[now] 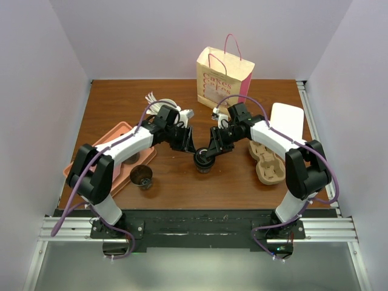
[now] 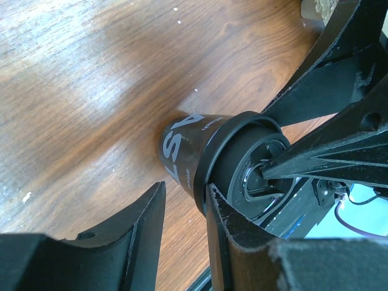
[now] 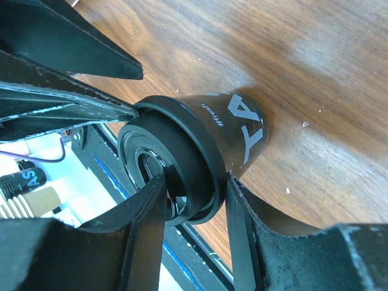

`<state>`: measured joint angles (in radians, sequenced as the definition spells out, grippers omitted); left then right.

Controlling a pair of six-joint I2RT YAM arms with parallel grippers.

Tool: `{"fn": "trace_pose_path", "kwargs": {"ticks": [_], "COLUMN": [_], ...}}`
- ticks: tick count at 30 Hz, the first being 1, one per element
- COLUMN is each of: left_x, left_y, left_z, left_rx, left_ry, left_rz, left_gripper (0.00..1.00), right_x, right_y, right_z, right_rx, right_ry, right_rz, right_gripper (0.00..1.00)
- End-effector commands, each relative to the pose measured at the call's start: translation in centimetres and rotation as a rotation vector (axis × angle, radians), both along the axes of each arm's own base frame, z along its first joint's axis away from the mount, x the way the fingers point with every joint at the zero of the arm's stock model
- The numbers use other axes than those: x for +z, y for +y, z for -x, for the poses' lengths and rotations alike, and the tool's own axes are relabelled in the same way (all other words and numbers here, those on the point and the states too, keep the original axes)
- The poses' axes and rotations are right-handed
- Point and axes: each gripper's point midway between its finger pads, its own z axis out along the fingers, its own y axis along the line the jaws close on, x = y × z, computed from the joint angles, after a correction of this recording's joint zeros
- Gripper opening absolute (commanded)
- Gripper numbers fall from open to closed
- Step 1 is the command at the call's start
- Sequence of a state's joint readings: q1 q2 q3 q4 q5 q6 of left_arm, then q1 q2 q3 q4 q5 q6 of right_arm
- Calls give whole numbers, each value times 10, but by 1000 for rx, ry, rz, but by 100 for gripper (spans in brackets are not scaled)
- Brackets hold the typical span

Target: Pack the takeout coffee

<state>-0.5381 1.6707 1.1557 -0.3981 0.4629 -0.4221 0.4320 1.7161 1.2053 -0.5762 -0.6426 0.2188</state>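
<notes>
Top external shows me two dark cups. Nearest is one lidless brown paper cup (image 1: 143, 176) beside the single salmon plastic tray (image 1: 116, 130). Mid-table stands the one takeout coffee (image 1: 203, 162), a near-black paper cup with a round black lid, upright. My right gripper (image 3: 195, 182) pinches its lid rim; my left gripper (image 2: 185, 189) is part spread, one finger touching that rim. One tan pulp cup carrier (image 1: 270, 160) lies to the right, and one cream paper bag (image 1: 221, 79) stands farthest back.
</notes>
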Motion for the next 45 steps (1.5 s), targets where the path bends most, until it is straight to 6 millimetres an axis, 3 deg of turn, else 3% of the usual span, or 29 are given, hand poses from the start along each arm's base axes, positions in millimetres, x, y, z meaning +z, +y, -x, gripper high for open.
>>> {"fn": "trace_pose_path", "kwargs": {"ticks": [1,15,21,28,32,37,41,45], "left_x": [-20,-65,-75,-79,-53,16,42,51], "left_y": [6,34,27,36,25,-6,-18,-23], "left_z": [9,17,23,25,9,-22,-27,-20], "left_rx": [-13,65,71,101,112,81,55,-11], "left_ry": [24,84,93,87,32,-70,-103,-147], "left_rz": [-75,-270,-285,-335,-286,-150,-82,-34], "left_gripper": [37,36,35,35,36,42,45,47], "right_x": [-22,-52,-56,-72,-60,-31,-26,-22], "right_y": [-9,-24,-31,-41,-37,-27,-25,-23], "right_z": [-3,9,8,19,16,6,9,8], "right_rx": [-2,-38,-80,-121,-125,-139,-112,-54], "right_ry": [-11,-1,-16,14,6,-22,-19,-39], "right_rz": [82,143,174,215,189,138,123,119], "right_gripper": [34,32,31,30,30,29,29,30]}}
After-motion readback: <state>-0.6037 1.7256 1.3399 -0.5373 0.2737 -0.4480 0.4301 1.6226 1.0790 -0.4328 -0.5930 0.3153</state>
